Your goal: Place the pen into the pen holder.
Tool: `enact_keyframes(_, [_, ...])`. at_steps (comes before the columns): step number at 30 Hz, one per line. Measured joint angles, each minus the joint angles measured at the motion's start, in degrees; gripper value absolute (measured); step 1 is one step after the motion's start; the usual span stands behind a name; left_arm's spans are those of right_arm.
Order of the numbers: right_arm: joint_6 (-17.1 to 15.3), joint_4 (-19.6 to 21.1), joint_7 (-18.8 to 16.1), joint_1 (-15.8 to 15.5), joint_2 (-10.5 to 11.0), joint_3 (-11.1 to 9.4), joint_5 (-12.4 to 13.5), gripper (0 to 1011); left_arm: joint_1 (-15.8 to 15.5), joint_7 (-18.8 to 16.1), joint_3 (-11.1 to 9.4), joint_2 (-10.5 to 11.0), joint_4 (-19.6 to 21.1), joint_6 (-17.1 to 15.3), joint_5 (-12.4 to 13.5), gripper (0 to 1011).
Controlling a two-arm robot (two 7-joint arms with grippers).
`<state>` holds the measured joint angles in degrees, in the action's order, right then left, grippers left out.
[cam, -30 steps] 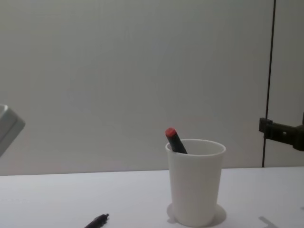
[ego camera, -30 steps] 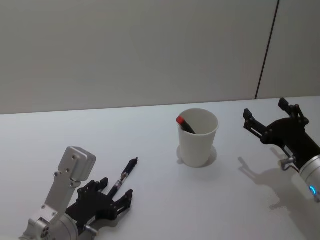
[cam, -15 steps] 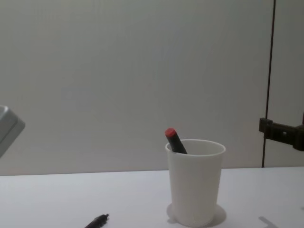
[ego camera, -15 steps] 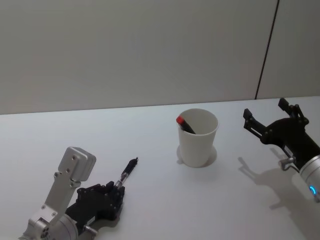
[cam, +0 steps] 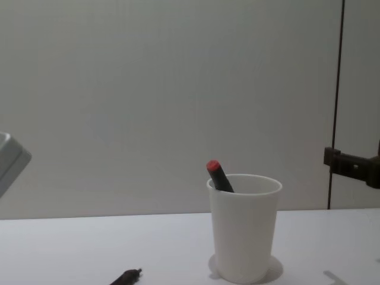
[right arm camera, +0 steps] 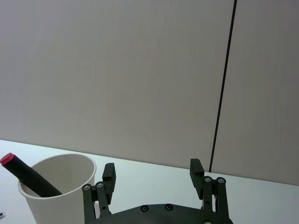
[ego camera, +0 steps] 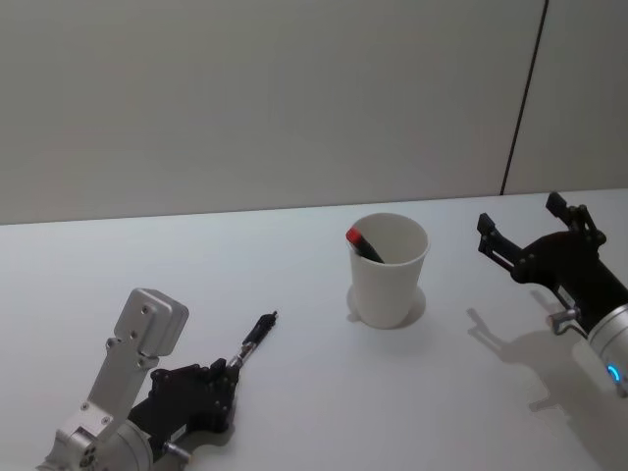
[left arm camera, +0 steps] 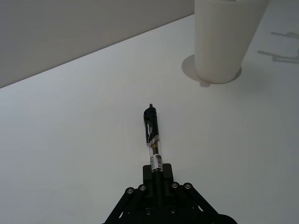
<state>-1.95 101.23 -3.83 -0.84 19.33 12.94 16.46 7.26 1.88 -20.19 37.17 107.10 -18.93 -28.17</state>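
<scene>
A thin black pen (ego camera: 255, 337) lies low over the white table, its clicker end pointing toward the pen holder (ego camera: 390, 270), a white paper cup. My left gripper (ego camera: 231, 371) is shut on the pen's front grip; the left wrist view shows the pen (left arm camera: 152, 130) sticking out from between the closed fingers (left arm camera: 156, 179), with the cup (left arm camera: 224, 42) beyond. A black marker with a red cap (ego camera: 361, 242) leans inside the cup. My right gripper (ego camera: 521, 213) hovers open to the right of the cup, holding nothing.
The white table (ego camera: 294, 245) runs back to a plain grey wall with a dark vertical seam (ego camera: 525, 98). In the chest view the cup (cam: 243, 231) stands at centre, and the pen's clicker end shows at the bottom edge.
My left gripper's fingers went from spread around the pen to shut on its front grip. The pen's clicker end shifted slightly toward the cup. The right arm stayed still.
</scene>
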Motion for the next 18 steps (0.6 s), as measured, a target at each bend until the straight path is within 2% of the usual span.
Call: enact_keyframes(18, [0.0, 0.0, 0.0, 0.0, 0.0, 0.0, 0.0, 1002, 0.0, 0.0, 0.0, -0.1, 0.0, 0.5, 0.4, 120])
